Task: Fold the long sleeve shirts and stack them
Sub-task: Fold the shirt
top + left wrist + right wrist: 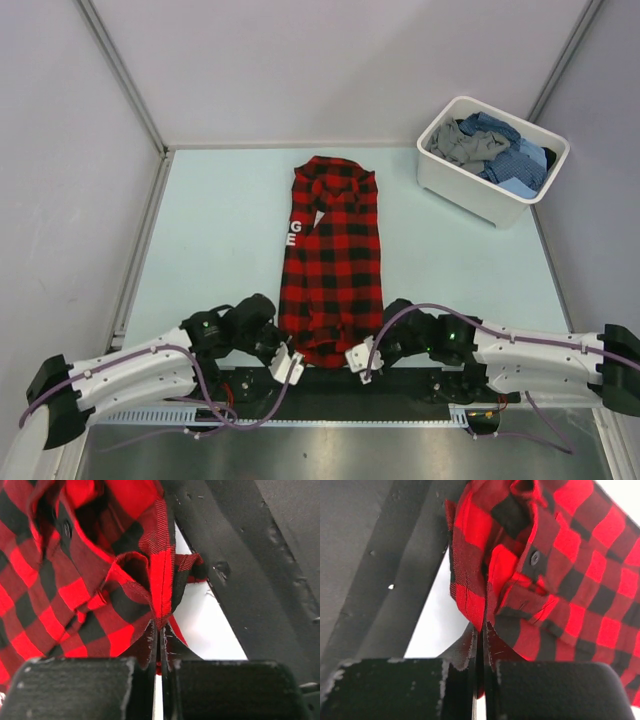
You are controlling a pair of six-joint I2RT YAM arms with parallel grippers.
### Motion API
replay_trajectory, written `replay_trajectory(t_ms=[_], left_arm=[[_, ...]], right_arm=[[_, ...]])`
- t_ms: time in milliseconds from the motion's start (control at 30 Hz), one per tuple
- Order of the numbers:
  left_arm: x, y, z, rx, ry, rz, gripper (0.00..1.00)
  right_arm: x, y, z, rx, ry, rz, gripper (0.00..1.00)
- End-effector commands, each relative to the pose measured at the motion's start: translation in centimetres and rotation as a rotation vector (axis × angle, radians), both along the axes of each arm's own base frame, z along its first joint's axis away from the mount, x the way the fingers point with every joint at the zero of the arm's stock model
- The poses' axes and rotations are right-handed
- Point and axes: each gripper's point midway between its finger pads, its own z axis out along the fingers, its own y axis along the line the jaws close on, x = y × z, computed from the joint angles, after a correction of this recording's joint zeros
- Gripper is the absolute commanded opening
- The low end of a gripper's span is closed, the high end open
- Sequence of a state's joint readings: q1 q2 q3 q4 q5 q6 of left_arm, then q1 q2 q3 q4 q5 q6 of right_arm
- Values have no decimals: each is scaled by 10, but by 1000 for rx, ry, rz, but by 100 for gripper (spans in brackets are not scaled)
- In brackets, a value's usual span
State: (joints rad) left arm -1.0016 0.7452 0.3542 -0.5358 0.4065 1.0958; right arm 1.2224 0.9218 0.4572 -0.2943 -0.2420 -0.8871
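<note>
At the left, the left gripper point(286, 364) was at the near left corner of the red-and-black check shirt point(332, 265). Its wrist view showed the two black fingers point(75, 690) pressed together with the edge of the hem pinched between them, so this claw was closed on the shirt. The shirt lay in the middle of the pale table point(220, 230), folded into a long narrow shape. Its collar was at the far end, and its hem was at the near end, just at the black strip point(330, 392) along the table's near edge. A white label point(294, 232) with letters showed at its left side. At the near right corner, the right gripper point(361, 358) was closed in the same way, with a fold of the hem caught between its pads. A dark button point(535, 557) was visible on the cloth above them. At the far right, a white tub point(470, 195) stood well apart from the shirt and held crumpled blue check and grey shirts point(495, 150).
</note>
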Motion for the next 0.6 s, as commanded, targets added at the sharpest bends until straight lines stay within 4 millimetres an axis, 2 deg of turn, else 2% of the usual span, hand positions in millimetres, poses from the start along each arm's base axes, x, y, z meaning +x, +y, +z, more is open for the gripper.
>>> replay_trajectory(t_ms=[0, 133, 200, 233, 300, 333, 400, 433, 467, 500, 533, 567], left_arm=[[-4, -1, 15, -1, 82, 77, 0], [1, -12, 39, -39, 107, 91, 0], [13, -14, 47, -53, 109, 123, 0], [20, -19, 60, -82, 104, 125, 0], [44, -19, 70, -97, 89, 172, 0], [57, -25, 76, -98, 109, 180, 0], [92, -22, 85, -112, 100, 244, 0], [113, -30, 89, -107, 129, 257, 0], [136, -24, 94, -114, 117, 294, 0], [151, -24, 93, -101, 131, 312, 0], [179, -31, 100, -106, 131, 325, 0], [199, -27, 100, -110, 145, 353, 0]], right_arm=[[3, -12, 0, -38, 54, -115, 0], [24, -9, 21, 14, 46, -167, 0], [34, -9, 30, 27, 62, -188, 0], [53, -9, 45, 59, 53, -232, 0], [69, -6, 52, 74, 59, -229, 0], [91, -12, 58, 87, 53, -280, 0], [117, -4, 65, 95, 47, -268, 0], [141, -12, 68, 101, 45, -320, 0], [161, -6, 86, 129, 19, -323, 0], [181, -2, 77, 117, 31, -324, 0], [199, -2, 76, 115, 29, -338, 0], [231, -1, 101, 165, -12, -360, 0]])
